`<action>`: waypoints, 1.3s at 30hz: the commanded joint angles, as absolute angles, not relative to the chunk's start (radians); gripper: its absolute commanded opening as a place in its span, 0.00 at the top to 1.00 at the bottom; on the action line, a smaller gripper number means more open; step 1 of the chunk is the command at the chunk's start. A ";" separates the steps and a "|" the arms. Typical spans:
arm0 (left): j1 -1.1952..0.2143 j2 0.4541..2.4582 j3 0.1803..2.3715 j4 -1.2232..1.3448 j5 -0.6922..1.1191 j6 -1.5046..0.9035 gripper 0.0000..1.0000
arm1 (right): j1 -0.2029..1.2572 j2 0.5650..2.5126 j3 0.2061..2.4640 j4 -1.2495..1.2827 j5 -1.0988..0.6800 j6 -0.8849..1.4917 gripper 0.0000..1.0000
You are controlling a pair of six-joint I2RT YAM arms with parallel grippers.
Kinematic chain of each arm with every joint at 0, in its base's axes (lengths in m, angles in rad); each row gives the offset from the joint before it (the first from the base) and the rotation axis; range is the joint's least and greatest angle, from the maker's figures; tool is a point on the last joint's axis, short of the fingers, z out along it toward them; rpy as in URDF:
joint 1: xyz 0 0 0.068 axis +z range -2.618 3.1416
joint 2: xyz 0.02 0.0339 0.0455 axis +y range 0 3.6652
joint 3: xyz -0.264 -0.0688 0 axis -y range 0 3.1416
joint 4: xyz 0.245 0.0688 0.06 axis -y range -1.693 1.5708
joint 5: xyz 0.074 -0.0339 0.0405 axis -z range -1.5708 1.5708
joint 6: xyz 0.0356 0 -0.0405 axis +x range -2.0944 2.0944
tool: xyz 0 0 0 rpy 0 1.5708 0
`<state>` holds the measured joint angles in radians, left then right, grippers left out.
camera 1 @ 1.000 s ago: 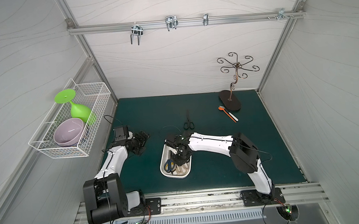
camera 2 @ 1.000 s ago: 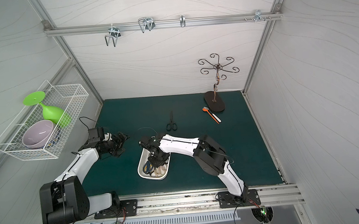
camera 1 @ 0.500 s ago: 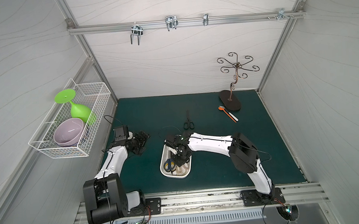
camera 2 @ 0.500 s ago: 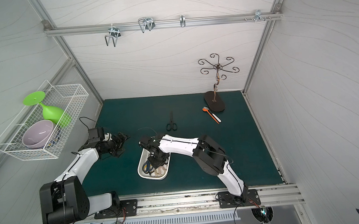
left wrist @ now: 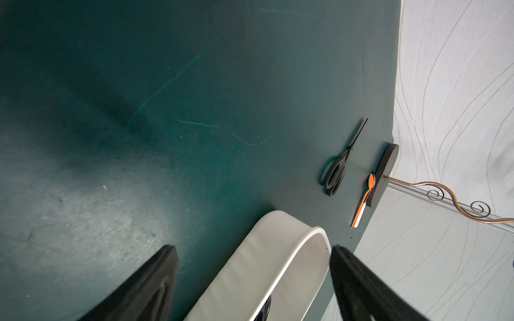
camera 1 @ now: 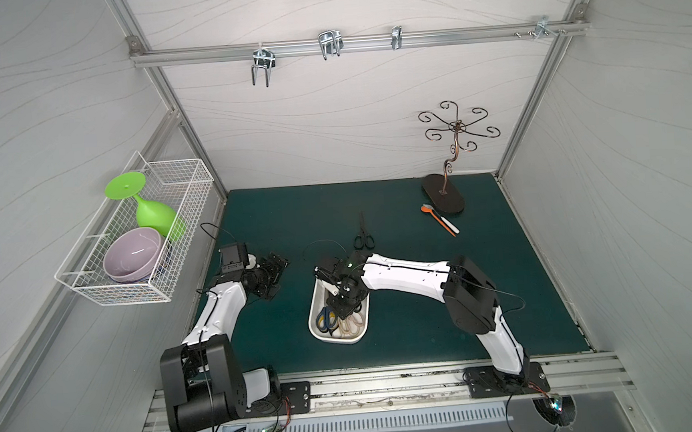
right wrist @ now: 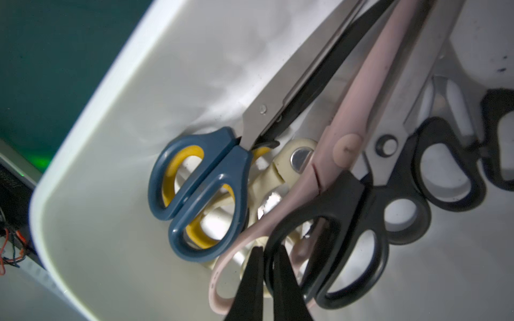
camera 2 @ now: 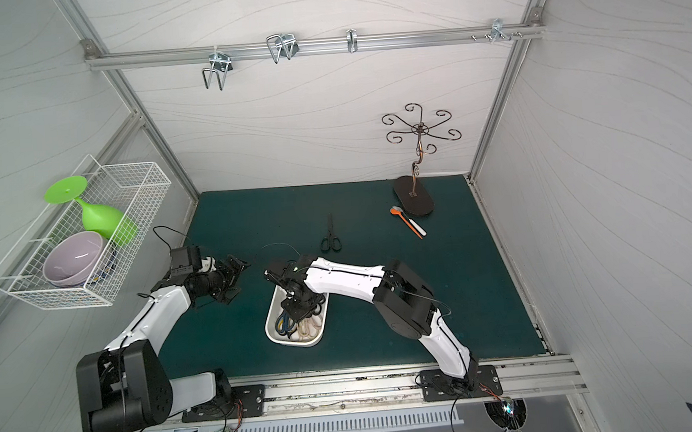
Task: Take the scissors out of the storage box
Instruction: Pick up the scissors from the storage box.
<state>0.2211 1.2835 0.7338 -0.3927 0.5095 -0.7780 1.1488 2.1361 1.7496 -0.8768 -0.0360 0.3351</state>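
Observation:
The white storage box (camera 1: pixel 336 342) (camera 2: pixel 295 344) lies at the mat's front middle. In it are several scissors: a blue pair (right wrist: pixel 205 180), a long pink pair (right wrist: pixel 356 116), a cream pair (right wrist: pixel 281 166) underneath and black-handled pairs (right wrist: pixel 403 172). My right gripper (right wrist: pixel 268 254) (camera 1: pixel 339 304) reaches down into the box, shut on one handle ring of a black pair (right wrist: pixel 342 200). Another black pair of scissors (camera 1: pixel 363 236) (left wrist: pixel 338 172) lies on the mat behind the box. My left gripper (camera 1: pixel 275 274) (left wrist: pixel 253 250) hovers open, left of the box, with the box's far end (left wrist: pixel 264 264) seen between its fingers.
An orange and white spoon (camera 1: pixel 440 221) lies beside the dark oval base of a metal hook stand (camera 1: pixel 443 193) at the back right. A wire basket (camera 1: pixel 129 240) with a lilac bowl and a green goblet hangs on the left wall. Hooks hang from the back rail.
My right gripper's jaws have closed the last bit onto the black handle ring inside the box. The left arm has stayed still.

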 commanded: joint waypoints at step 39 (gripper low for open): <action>0.226 1.292 0.732 -0.364 0.520 -0.778 0.10 | 1.140 1.894 1.808 -0.995 0.015 0.323 1.00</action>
